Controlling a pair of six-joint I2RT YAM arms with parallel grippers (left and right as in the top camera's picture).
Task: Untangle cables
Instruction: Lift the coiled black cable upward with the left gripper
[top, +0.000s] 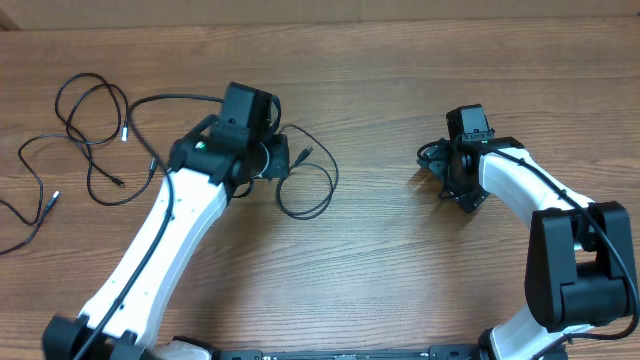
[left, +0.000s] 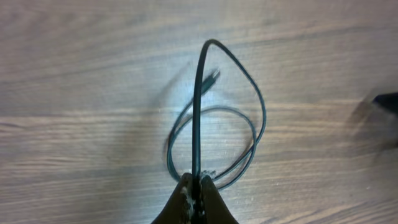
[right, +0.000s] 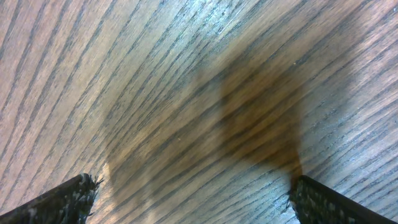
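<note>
A thin black cable (left: 262, 112) lies coiled in a loop on the wooden table, one strand rising steeply into my left gripper (left: 196, 184), which is shut on it. Its small plug (left: 213, 77) rests on the wood inside the arch. From overhead the same loop (top: 307, 190) sits just right of the left gripper (top: 287, 163). More cables (top: 92, 118) sprawl in loose loops at the far left, one with a silver tip (top: 52, 199). My right gripper (top: 447, 178) hovers over bare wood at the right, its fingers (right: 336, 203) wide open with nothing between them.
The left arm (top: 160, 240) stretches from the bottom left toward the table's middle. The right arm (top: 560, 230) comes in from the bottom right. Bare wood (top: 390, 250) lies between the two arms.
</note>
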